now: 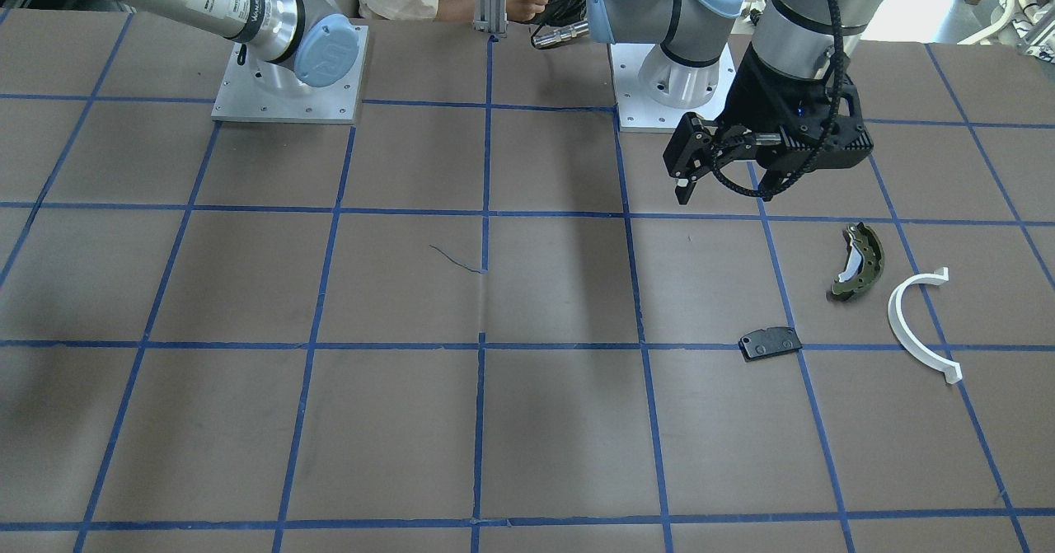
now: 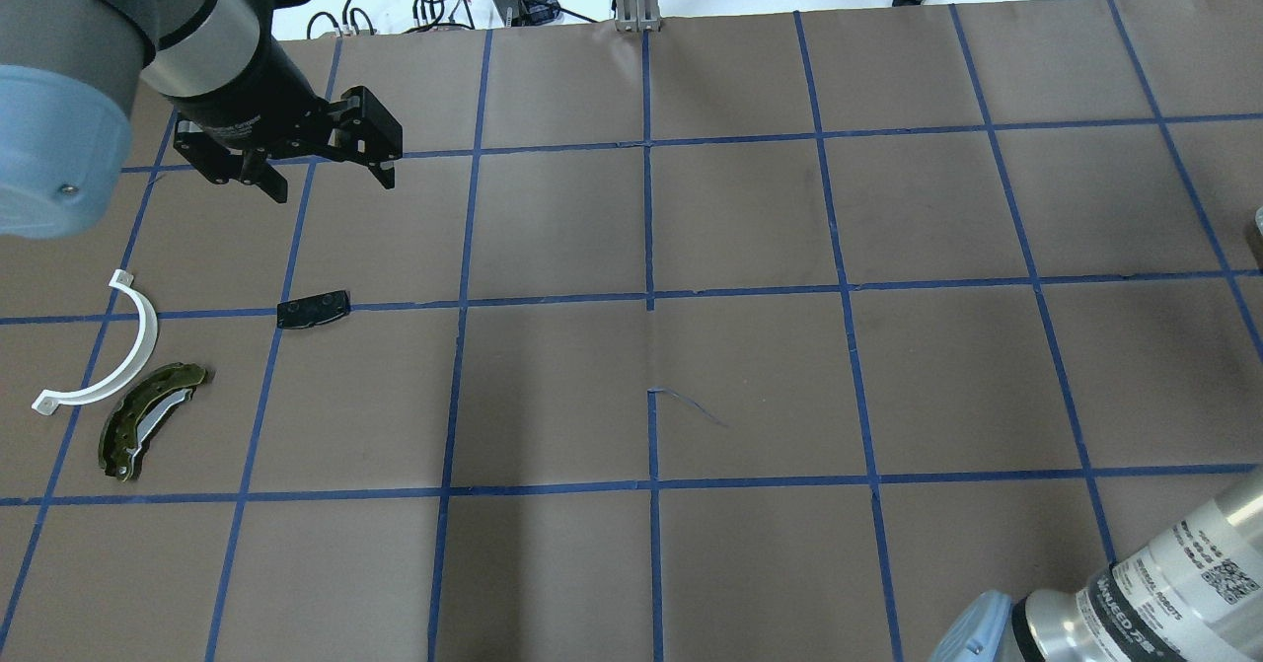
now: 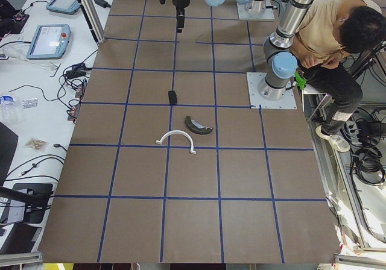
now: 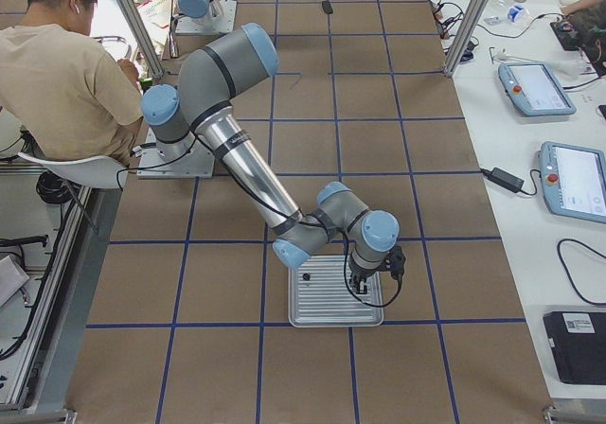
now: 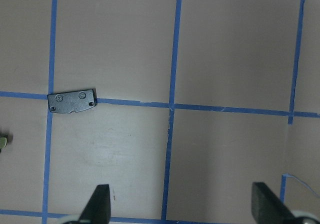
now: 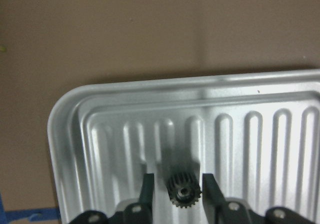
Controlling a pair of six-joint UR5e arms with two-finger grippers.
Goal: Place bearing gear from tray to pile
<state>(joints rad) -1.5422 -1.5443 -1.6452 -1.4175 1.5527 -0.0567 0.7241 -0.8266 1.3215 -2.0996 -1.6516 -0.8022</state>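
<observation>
In the right wrist view a small dark toothed bearing gear [image 6: 183,190] lies on the ribbed silver tray [image 6: 65,119]. My right gripper [image 6: 177,188] is down around it, closing, with a finger on each side and a thin gap on the left. The pile lies far off near my left arm: an olive-green brake shoe [image 2: 148,420], a white half-ring [image 2: 118,346] and a flat black pad [image 2: 313,308]. Above the table, beyond the pad, my left gripper [image 2: 326,183] hangs open and empty.
The tray [image 4: 331,322] sits at the table's right end, and a second small dark part [image 4: 305,277] lies in its left half. A seated person [image 4: 66,74] is behind the robot bases. Blue tape lines grid the brown table.
</observation>
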